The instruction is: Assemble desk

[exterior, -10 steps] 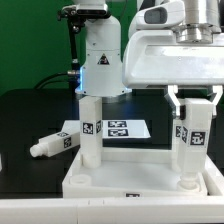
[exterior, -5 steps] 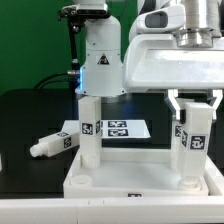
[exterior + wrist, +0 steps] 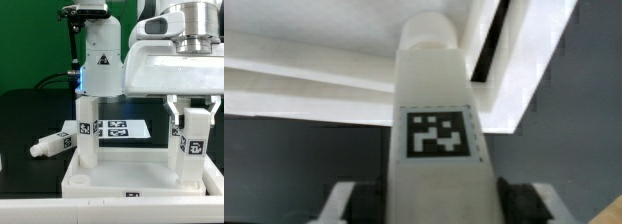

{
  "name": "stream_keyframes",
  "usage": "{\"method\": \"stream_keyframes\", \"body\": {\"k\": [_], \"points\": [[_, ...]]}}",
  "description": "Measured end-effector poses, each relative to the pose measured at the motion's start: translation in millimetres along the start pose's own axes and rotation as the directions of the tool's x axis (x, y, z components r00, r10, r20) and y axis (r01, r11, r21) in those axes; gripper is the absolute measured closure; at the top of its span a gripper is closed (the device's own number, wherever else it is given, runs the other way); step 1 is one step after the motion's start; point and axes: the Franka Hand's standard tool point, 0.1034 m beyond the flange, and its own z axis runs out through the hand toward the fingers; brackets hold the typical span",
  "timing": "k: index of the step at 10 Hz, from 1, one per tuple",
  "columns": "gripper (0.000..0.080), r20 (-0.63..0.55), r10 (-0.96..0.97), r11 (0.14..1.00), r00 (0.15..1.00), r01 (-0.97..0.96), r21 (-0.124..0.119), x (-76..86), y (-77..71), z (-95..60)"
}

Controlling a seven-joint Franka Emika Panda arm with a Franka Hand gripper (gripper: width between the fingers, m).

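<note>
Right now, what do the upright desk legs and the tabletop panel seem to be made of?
Upright desk legs: probably matte white plastic, with smooth, uniform blocky faces and stuck-on tags. Tabletop panel: seemingly the same plastic, with a raised moulded rim.

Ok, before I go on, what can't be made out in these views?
- Foot of the held leg in its corner socket: in the exterior view the tabletop rim hides it, and the wrist view shows the foot but not clearly whether it is seated.
- Gripper fingertips: cut off by the edge of the wrist view, and blurred.
- Standing leg seating: too small to tell in the exterior view.
- A fourth leg: partly hidden behind the held leg in the exterior view.
</note>
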Motion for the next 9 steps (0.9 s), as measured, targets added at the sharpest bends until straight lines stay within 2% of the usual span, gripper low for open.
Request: {"method": "stream_keyframes", "body": {"k": [1, 2, 3, 4, 5, 6, 7, 8, 9], "points": [[0.0451, 0.000, 0.000, 1.000, 1.000, 0.000, 0.000, -0.1, 0.0, 0.0], [0.0270, 0.000, 0.000, 1.000, 1.000, 0.000, 0.000, -0.1, 0.0, 0.0], [0.0270, 0.000, 0.000, 1.000, 1.000, 0.000, 0.000, -0.1, 0.0, 0.0], [0.0171, 0.008, 0.002, 1.000, 1.000, -0.002, 0.000, -0.6, 0.7, 0.1], [0.0156, 0.095, 0.026, 1.000, 0.995, -0.026, 0.005, 3.6, 6.2, -5.6], [0.0156, 0.087, 0.051, 0.999, 0.995, -0.052, 0.007, 18.6, 13.7, -11.7], [0.0151, 0.117, 0.061, 0.998, 0.991, -0.062, 0.004, 19.8, 16.3, -9.2], [0.0151, 0.221, 0.062, 0.998, 0.973, -0.065, 0.007, 17.6, 12.2, -8.1], [0.0150, 0.273, 0.071, 0.997, 0.959, -0.076, 0.008, 24.4, 11.9, -7.0]]}}
